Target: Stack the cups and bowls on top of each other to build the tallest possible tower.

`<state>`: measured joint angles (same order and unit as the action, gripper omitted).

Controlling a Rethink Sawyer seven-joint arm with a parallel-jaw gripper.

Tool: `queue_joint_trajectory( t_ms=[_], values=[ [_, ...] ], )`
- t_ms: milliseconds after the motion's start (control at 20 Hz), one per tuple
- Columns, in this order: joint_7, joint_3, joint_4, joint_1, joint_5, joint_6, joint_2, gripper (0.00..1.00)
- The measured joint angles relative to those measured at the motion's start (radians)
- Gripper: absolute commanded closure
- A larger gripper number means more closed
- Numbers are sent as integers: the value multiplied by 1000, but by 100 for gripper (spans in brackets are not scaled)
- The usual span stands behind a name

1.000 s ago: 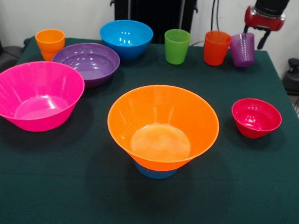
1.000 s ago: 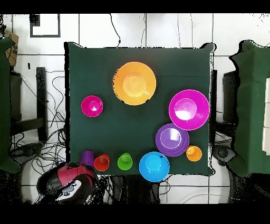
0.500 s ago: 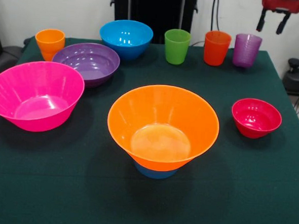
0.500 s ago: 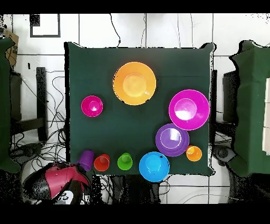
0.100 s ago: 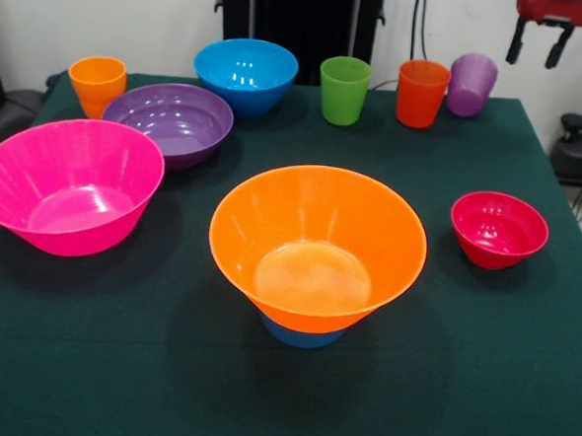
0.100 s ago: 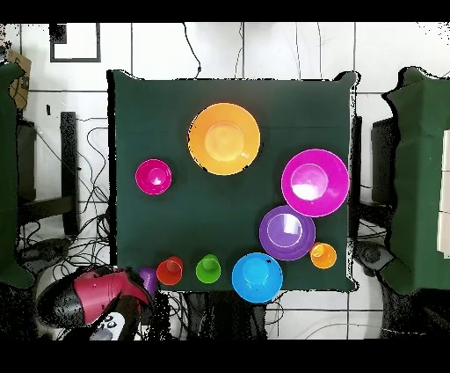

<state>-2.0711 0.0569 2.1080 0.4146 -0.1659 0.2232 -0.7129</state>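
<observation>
Bowls and cups sit spread over the green tabletop (image 5: 519, 370), taken here from left to right in the front view. At the left edge lies the large pink bowl (image 5: 68, 185), with the yellow-orange cup (image 5: 97, 84) behind it and the medium purple bowl (image 5: 168, 121) just beside both. The medium blue bowl (image 5: 245, 74) stands at the back. In the middle is the tower (image 5: 315, 256) — the large orange bowl (image 5: 317, 244) resting upright on the small light-blue bowl (image 5: 302, 334), of which only a blue sliver shows beneath; the orange bowl's inside looks bare. Along the back edge stand the green cup (image 5: 344, 89) and the red-orange cup (image 5: 421, 92), both upright. Next to it the purple cup (image 5: 471, 85) is tilted, its mouth leaning toward the right rear corner. The small red bowl (image 5: 498, 229) sits alone near the right edge. To the right of the purple cup hangs the gripper (image 5: 539, 43) — its jaws parted, holding nothing, clear of the cup.
</observation>
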Motion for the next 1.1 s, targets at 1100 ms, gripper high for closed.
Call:
queue_joint_trajectory(
  t_ms=[1100],
  values=[
    [0,1,-33,-54,10,112,-107,0]
  ],
)
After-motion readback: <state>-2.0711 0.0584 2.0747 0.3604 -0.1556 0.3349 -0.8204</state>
